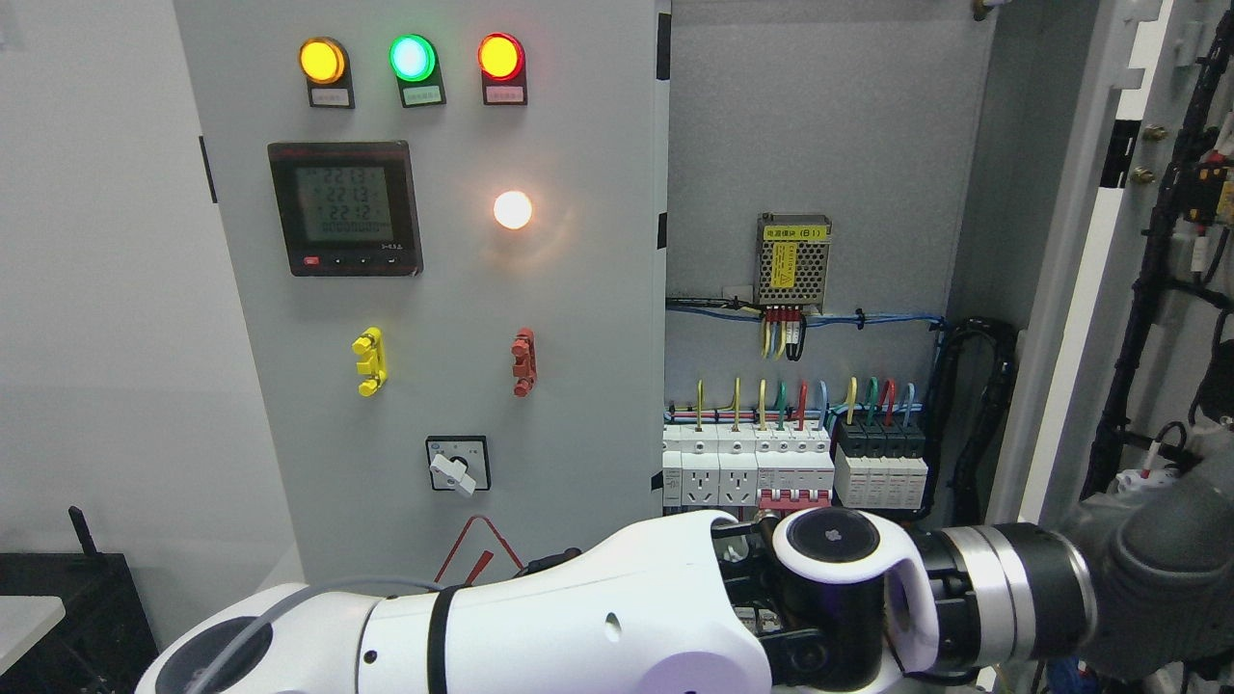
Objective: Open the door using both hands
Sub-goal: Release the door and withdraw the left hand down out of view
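The cabinet's right door (1085,289) stands swung open at the picture's right, and its inner face carries black cable bundles (1152,280). My left arm (598,617) comes in from the lower left and reaches across the bottom of the view. Its grey hand (1157,559) sits at the lower right, against the open door's edge. How the hand holds the door is hidden. The left door panel (434,289) is closed. No right arm shows.
The closed panel carries yellow, green and red lamps (412,58), a meter (344,207), a lit white lamp (512,209), two handles and a rotary switch (457,465). Inside the open bay are a power supply (793,260) and rows of breakers (795,463). A dark box (67,602) stands at the lower left.
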